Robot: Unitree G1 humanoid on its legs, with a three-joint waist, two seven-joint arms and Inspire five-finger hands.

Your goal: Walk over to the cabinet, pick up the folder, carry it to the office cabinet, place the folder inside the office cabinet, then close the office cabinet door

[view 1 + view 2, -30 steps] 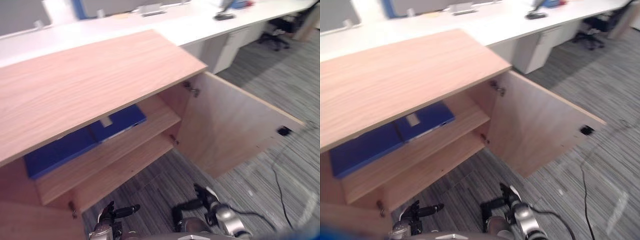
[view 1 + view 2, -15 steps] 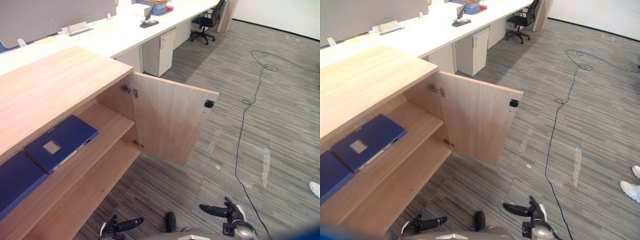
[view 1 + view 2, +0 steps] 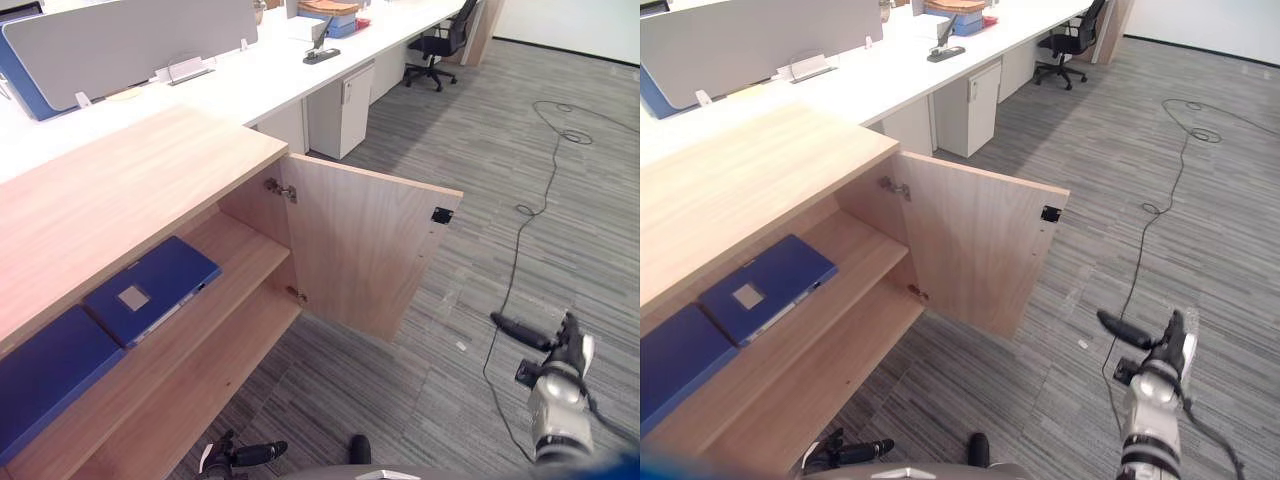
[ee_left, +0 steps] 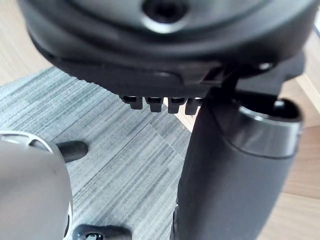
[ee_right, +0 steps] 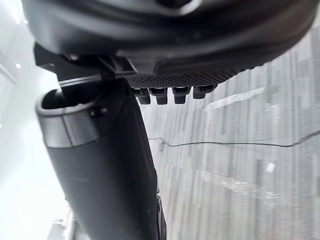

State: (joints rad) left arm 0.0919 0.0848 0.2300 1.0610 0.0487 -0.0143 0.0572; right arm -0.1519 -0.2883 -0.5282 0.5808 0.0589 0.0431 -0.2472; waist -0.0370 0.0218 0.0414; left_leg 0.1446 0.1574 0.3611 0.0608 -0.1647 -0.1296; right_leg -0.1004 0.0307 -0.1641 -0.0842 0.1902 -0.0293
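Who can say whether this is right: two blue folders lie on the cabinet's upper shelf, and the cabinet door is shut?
One point is wrong: the cabinet door is open, swung out over the floor, as the left eye view shows. The rest stands: a blue folder and a second folder lie on the upper shelf of the cabinet.

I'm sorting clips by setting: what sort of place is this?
Likely an open-plan office: a long white desk with a grey divider screen, a black office chair, and a wooden cabinet holding blue folders.
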